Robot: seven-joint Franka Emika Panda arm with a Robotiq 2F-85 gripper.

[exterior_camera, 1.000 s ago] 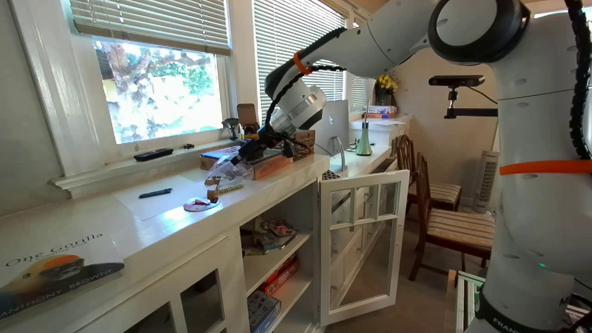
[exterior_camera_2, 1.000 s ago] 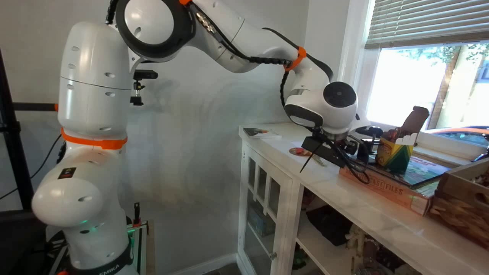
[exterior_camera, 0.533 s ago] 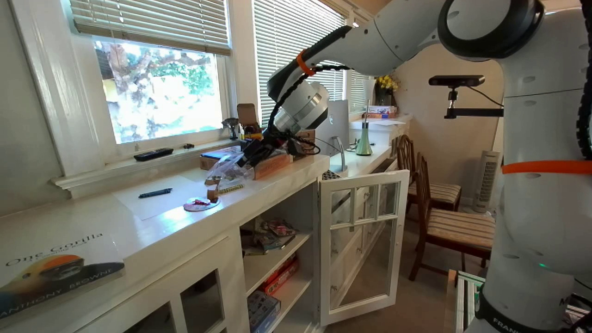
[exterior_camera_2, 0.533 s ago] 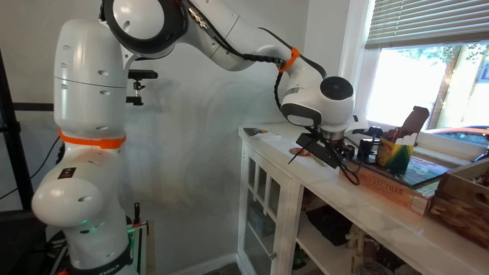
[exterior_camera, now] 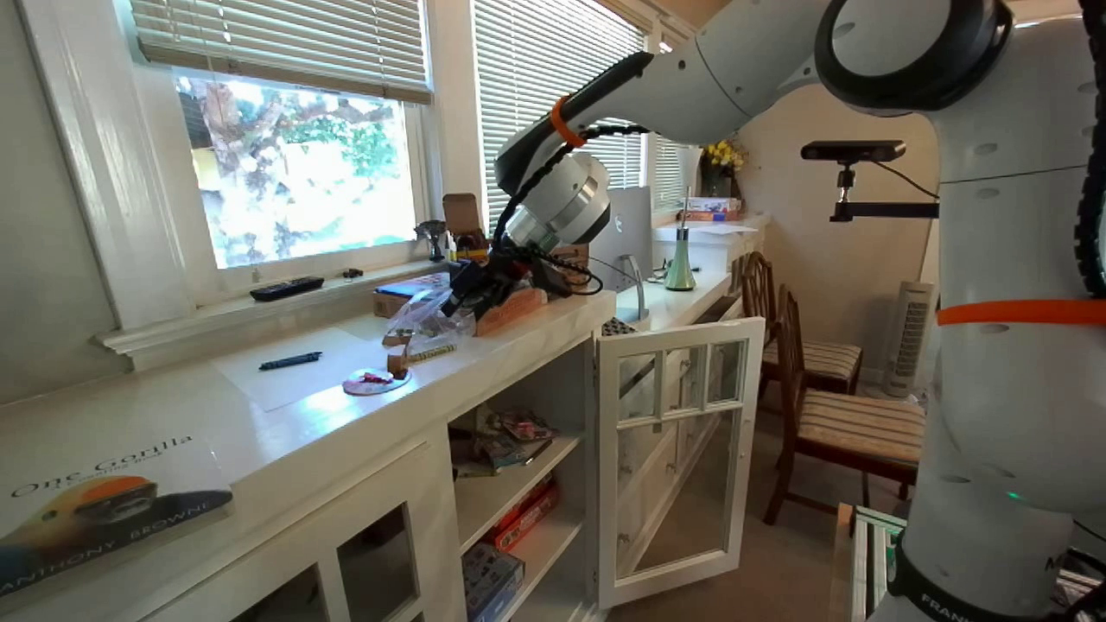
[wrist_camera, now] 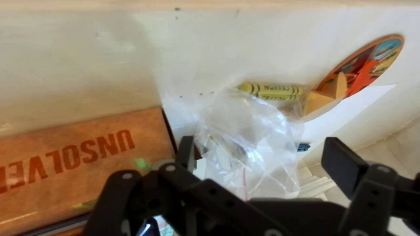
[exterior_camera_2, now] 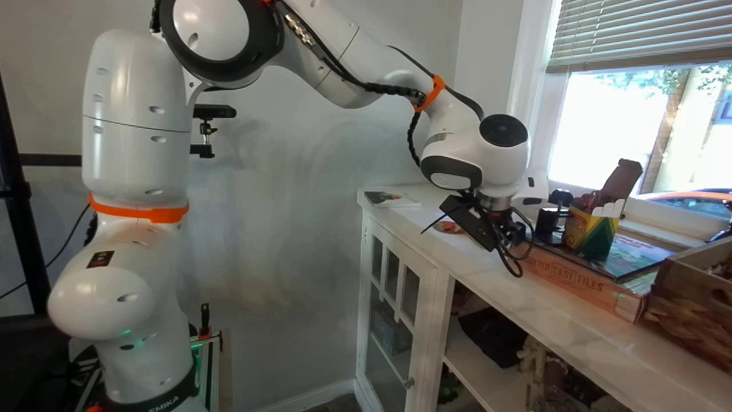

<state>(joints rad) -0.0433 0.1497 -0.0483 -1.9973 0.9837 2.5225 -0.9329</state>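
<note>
My gripper [wrist_camera: 263, 152] is open in the wrist view, its dark fingers spread wide. A crumpled clear plastic bag [wrist_camera: 249, 127] shows in the gap between them, nothing gripped. Whether a finger touches the bag, I cannot tell. In an exterior view the gripper tilts down over the counter, right beside the bag [exterior_camera: 428, 321]. Yellow crayons [wrist_camera: 274, 91] lie partly under the bag's edge. Past them are a small brown piece [wrist_camera: 316, 103] and a round painted disc [wrist_camera: 370, 67]. An orange box [wrist_camera: 78, 154] marked UNSOLVED sits beside the left finger.
White paper [exterior_camera: 251, 384] bears dark blue crayons [exterior_camera: 290, 361]. A book [exterior_camera: 112, 505] lies at the counter's near end. A crayon box [exterior_camera_2: 592, 232] stands on the orange box, near a wooden crate [exterior_camera_2: 695, 286]. Below, a glazed cabinet door [exterior_camera: 678, 415] hangs open.
The arm has drawn back a little toward its base, and the wrist has turned slightly. The gripper has stayed open. Bag, crayons and box look unmoved.
</note>
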